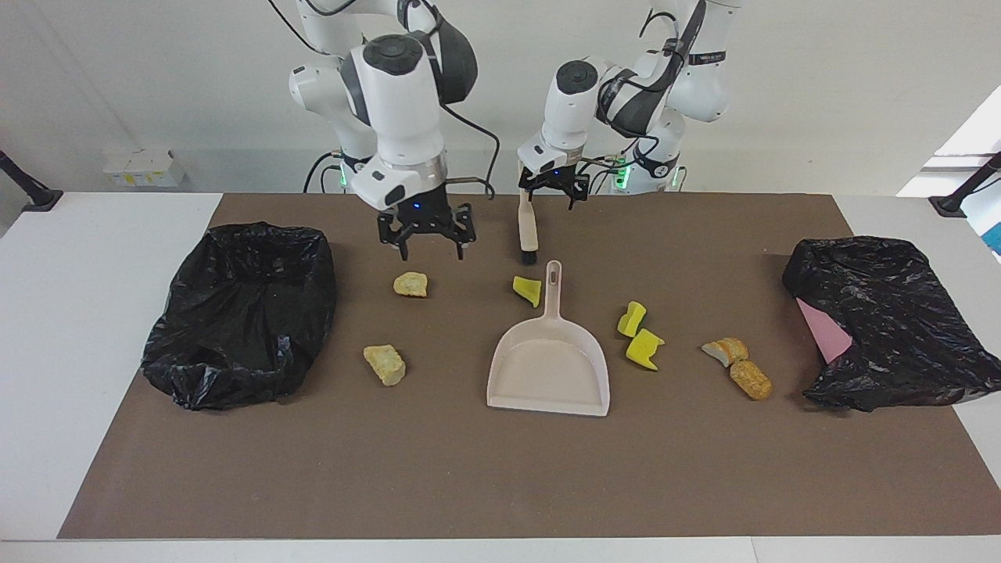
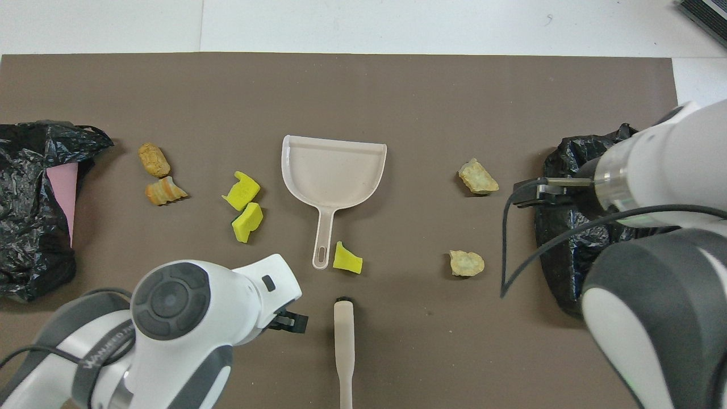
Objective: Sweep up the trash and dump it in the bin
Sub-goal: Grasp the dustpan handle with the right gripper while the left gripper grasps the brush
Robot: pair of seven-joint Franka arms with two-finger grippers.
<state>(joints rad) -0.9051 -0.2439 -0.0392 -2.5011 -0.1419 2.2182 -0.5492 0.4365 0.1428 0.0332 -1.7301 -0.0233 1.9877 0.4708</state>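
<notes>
Nothing is being held by either arm at this stage. The left gripper (image 1: 554,197) is being carried with its fingers spread wide, empty, just beside the handle of the brush (image 1: 528,215), which is lying nearer to the robots than the dustpan (image 1: 549,367); this is judged to be a line-up for taking the brush. The right gripper (image 1: 426,234) is being held spread wide and empty too, over the mat close to one tan lump (image 1: 410,284), probably on its way to the dustpan handle. The trash is lying scattered on the mat (image 1: 469,469): three yellow sponge chunks (image 1: 641,332) around the dustpan, two tan lumps toward each end. A black-bagged bin (image 1: 242,313) is standing ready at the right arm's end, and another black bag (image 1: 891,320) at the left arm's end.
</notes>
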